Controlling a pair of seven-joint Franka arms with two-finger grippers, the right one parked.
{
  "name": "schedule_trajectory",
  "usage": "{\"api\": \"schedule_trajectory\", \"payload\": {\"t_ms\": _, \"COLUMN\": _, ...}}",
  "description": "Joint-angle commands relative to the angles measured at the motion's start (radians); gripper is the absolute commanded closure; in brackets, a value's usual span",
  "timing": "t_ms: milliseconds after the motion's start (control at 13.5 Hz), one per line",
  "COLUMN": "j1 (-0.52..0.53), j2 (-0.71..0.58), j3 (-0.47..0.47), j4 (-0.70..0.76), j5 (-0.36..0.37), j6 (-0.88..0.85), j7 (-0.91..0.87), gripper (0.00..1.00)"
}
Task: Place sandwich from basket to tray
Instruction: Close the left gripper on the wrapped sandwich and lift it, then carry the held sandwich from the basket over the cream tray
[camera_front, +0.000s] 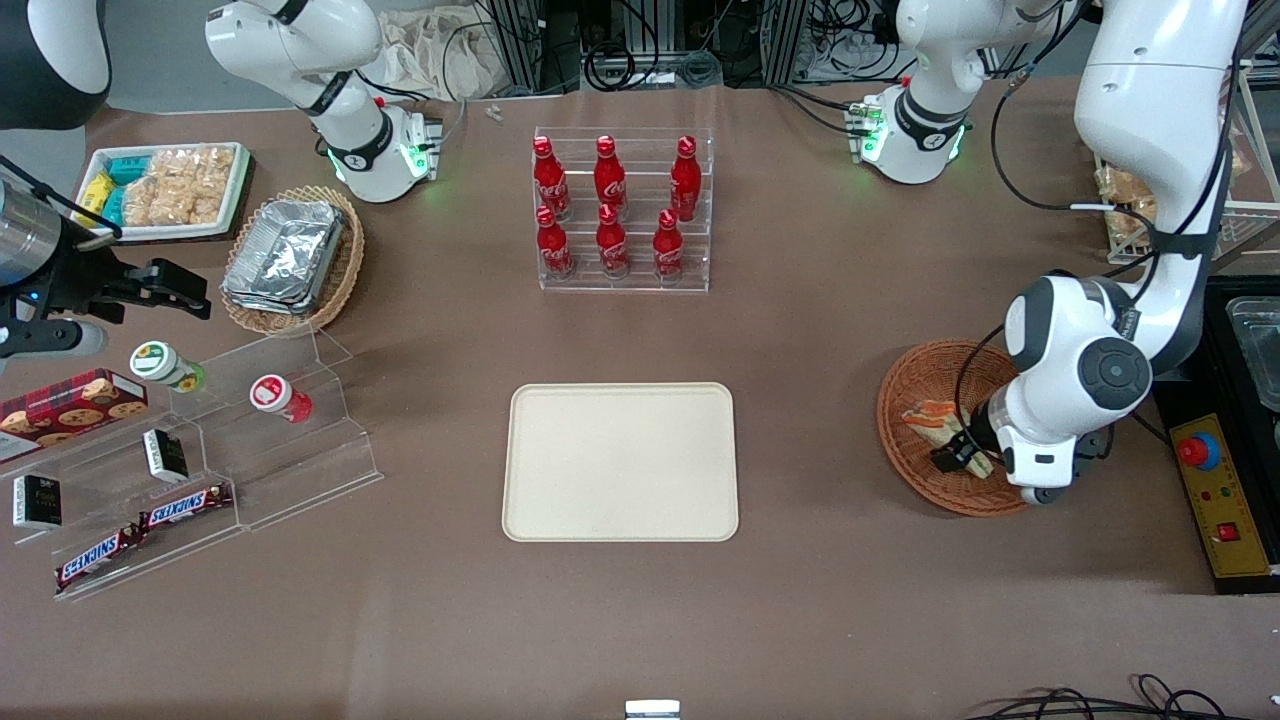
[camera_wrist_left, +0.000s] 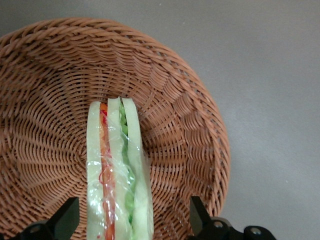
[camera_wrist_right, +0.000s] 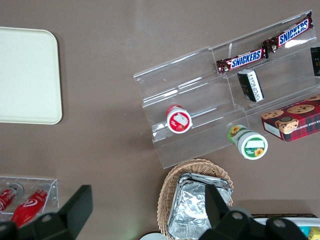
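Left arm bent sharply at elbow, forearm angled down, wrist low at working arm's end of desk. Gripper (camera_front: 958, 452) pointed downward, over basket (camera_front: 905, 395). Fingers (camera_wrist_left: 67, 216) spread wide, one each side of sandwich (camera_wrist_left: 117, 170), not touching it. Fingertips dark, level with each other. Cable loops along forearm to wrist.

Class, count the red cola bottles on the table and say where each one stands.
6, all in the clear rack farther from the camera than the tray: three bottles on the upper step, three on the lower. None seems hidden. The gripper sits open over the sandwich.
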Motion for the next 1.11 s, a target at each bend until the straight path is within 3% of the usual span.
{"api": "schedule_trajectory", "payload": {"t_ms": 0, "j1": 0.006, "j2": 0.008, "j3": -0.003, "j4": -0.024, "j5": 0.032, "j6": 0.047, "j7": -0.049, "gripper": 0.01}}
{"api": "schedule_trajectory", "payload": {"t_ms": 148, "j1": 0.006, "j2": 0.013, "j3": -0.003, "j4": -0.042, "j5": 0.033, "j6": 0.067, "j7": -0.051, "gripper": 0.08}}
{"api": "schedule_trajectory", "payload": {"t_ms": 222, "j1": 0.006, "j2": 0.013, "j3": -0.003, "j4": -0.042, "j5": 0.033, "j6": 0.067, "j7": -0.051, "gripper": 0.21}}
{"api": "schedule_trajectory", "payload": {"t_ms": 519, "j1": 0.006, "j2": -0.019, "j3": -0.003, "j4": -0.048, "j5": 0.033, "j6": 0.012, "j7": -0.076, "gripper": 0.96}}
{"api": "schedule_trajectory", "payload": {"t_ms": 815, "j1": 0.003, "j2": -0.14, "j3": -0.014, "j4": 0.014, "j5": 0.026, "j6": -0.238, "j7": -0.063, "gripper": 1.0}}
{"api": "schedule_trajectory", "payload": {"t_ms": 1037, "j1": -0.01, "j2": -0.162, "j3": -0.063, "j4": 0.193, "j5": 0.013, "j6": -0.463, "j7": -0.062, "gripper": 1.0}}
